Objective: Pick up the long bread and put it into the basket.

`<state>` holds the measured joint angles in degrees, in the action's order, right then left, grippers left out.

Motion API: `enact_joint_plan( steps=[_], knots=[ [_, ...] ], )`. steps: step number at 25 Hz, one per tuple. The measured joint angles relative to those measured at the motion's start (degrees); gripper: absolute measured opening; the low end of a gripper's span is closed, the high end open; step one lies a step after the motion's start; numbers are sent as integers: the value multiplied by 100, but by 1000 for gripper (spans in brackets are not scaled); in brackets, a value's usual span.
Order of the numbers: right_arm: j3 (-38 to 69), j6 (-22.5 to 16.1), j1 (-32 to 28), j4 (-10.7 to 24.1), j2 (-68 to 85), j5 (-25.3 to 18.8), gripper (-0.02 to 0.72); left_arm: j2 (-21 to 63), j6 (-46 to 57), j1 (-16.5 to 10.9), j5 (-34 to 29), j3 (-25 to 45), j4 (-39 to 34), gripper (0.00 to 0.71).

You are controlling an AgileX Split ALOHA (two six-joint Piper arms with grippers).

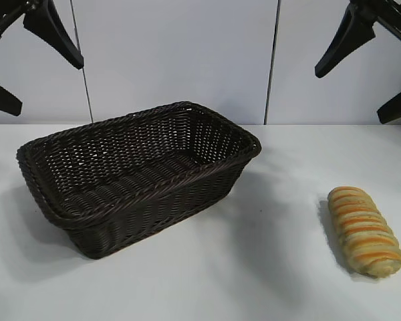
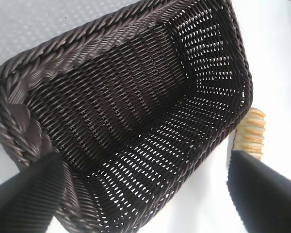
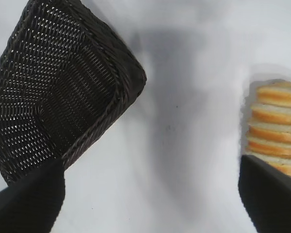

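Observation:
The long bread [image 1: 365, 230], golden-tan with orange-brown stripes, lies on the white table at the front right. It also shows in the right wrist view [image 3: 274, 128] and partly in the left wrist view [image 2: 251, 134], behind the basket's corner. The dark brown wicker basket [image 1: 73, 224] stands empty left of centre; it also shows in the left wrist view [image 2: 29, 73] and in the right wrist view [image 3: 128, 73]. My left gripper [image 1: 27, 63] hangs open high at the upper left, above the basket. My right gripper [image 1: 374, 70] hangs open high at the upper right, above the bread.
The white table [image 1: 254, 281] runs to a pale panelled wall [image 1: 180, 60] behind. Bare table lies between the basket and the bread.

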<state>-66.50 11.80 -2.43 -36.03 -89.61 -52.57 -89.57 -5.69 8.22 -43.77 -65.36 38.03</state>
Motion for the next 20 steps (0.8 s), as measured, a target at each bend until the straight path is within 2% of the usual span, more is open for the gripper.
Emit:
enact_joint_plan(
  steps=[5, 11, 13, 20],
  knots=[
    [0, 0, 0, 0, 0, 0, 695, 6, 96, 0, -10, 0, -159, 659],
    [0, 0, 0, -5, 0, 0, 695, 18, 1176, 6, -398, 18, -1480, 659],
    [0, 0, 0, -5, 0, 0, 695, 36, 1421, 8, -373, 162, -1647, 659],
    [0, 0, 0, -10, 0, 5, 695, 45, 1539, 246, 556, 1060, -1468, 659]
  ],
)
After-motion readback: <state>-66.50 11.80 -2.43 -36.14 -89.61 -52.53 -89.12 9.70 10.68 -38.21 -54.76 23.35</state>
